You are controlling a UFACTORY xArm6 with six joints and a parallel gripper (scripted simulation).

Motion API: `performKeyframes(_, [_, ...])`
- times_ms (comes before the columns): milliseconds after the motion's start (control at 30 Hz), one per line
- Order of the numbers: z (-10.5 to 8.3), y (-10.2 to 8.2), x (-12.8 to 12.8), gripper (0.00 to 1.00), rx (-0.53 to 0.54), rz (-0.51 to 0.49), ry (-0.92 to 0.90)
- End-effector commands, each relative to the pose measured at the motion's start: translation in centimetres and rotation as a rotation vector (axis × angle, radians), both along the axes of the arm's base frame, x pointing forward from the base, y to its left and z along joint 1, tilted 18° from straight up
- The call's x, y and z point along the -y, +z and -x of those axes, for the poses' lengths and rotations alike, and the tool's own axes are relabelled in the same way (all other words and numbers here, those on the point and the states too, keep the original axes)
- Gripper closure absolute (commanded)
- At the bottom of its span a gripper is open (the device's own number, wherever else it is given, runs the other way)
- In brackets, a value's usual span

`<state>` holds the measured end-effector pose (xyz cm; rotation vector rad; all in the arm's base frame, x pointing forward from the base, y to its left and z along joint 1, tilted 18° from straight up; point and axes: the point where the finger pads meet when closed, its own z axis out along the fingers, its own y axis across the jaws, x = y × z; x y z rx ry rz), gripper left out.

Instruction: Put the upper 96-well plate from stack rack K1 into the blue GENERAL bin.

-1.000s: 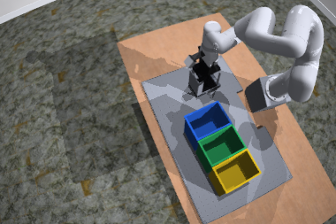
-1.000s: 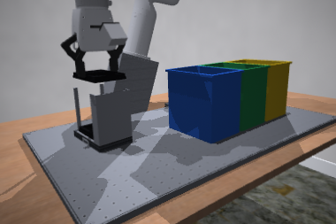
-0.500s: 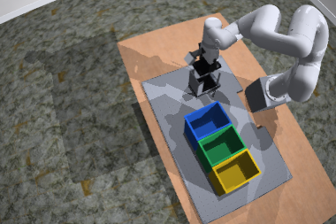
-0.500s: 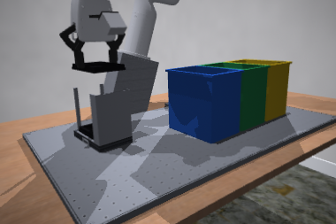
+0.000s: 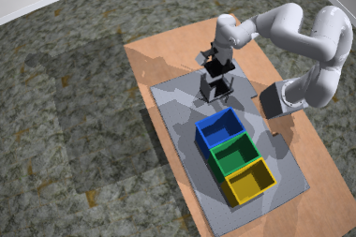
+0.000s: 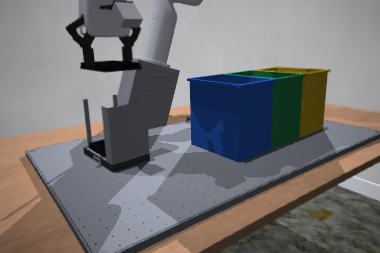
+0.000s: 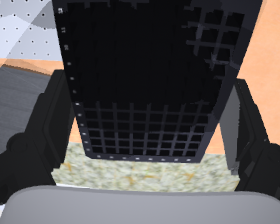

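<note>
My gripper (image 6: 109,57) is shut on the black 96-well plate (image 6: 110,66) and holds it level, well above the stack rack K1 (image 6: 120,134). In the top view the plate (image 5: 218,67) hangs over the rack (image 5: 215,88) at the far end of the grey mat. In the wrist view the plate (image 7: 153,63) fills the space between my two dark fingers. The lower plate (image 6: 100,149) lies at the bottom of the rack. The blue bin (image 5: 220,130) stands upright just in front of the rack, its mouth open; it is also seen in the exterior view (image 6: 230,114).
A green bin (image 5: 235,155) and a yellow bin (image 5: 249,181) stand upright in a row touching the blue one. The arm's base (image 5: 281,100) sits to the right of the rack. The grey perforated mat covers the wooden table.
</note>
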<state>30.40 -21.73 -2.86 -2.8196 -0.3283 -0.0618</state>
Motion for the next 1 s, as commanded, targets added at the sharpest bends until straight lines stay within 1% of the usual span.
performKeyframes(0, [-0.1, 0.7, 0.3, 1.0, 0.003, 0.003, 0.0])
performKeyframes(333, [-0.1, 2.2, 0.8, 1.0, 0.003, 0.003, 0.0])
performKeyframes(833, [-0.1, 2.2, 0.8, 1.0, 0.003, 0.003, 0.0])
performKeyframes(967, [-0.5, 2.5, -0.5, 1.0, -0.004, 0.002, -0.021])
